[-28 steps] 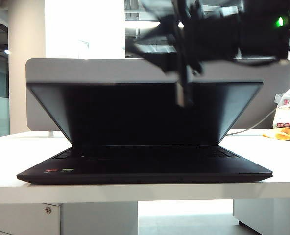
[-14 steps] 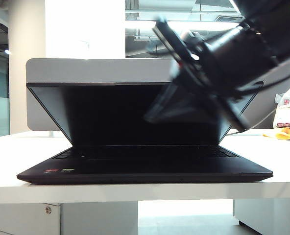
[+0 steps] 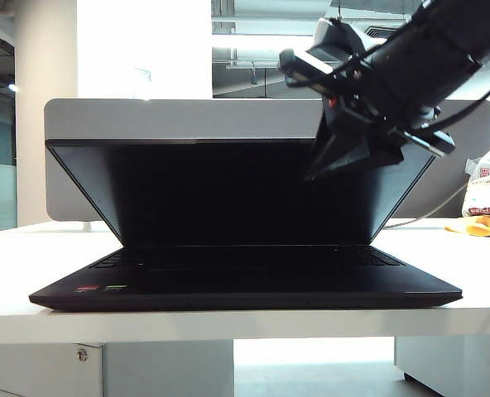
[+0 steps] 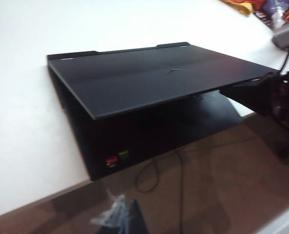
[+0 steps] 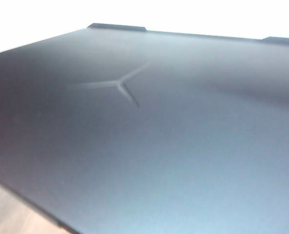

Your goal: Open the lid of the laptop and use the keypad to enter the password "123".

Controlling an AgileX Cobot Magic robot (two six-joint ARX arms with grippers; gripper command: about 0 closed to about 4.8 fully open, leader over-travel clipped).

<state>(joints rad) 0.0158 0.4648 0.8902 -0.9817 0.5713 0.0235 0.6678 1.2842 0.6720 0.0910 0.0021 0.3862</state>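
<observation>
Laptop lid half-raised, emblem only in wrist views; right gripper closed, left gripper closed too.

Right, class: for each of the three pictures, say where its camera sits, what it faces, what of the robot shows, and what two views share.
Exterior: low, off the table's front edge, facing the half-open laptop; the right gripper, shut, at the lid's edge.
Left wrist: high, looking down on the lid; the right gripper shows, the left does too.
Right wrist: close above the lid; no robot parts.
Shared: both wrist views show the emblem.
</observation>
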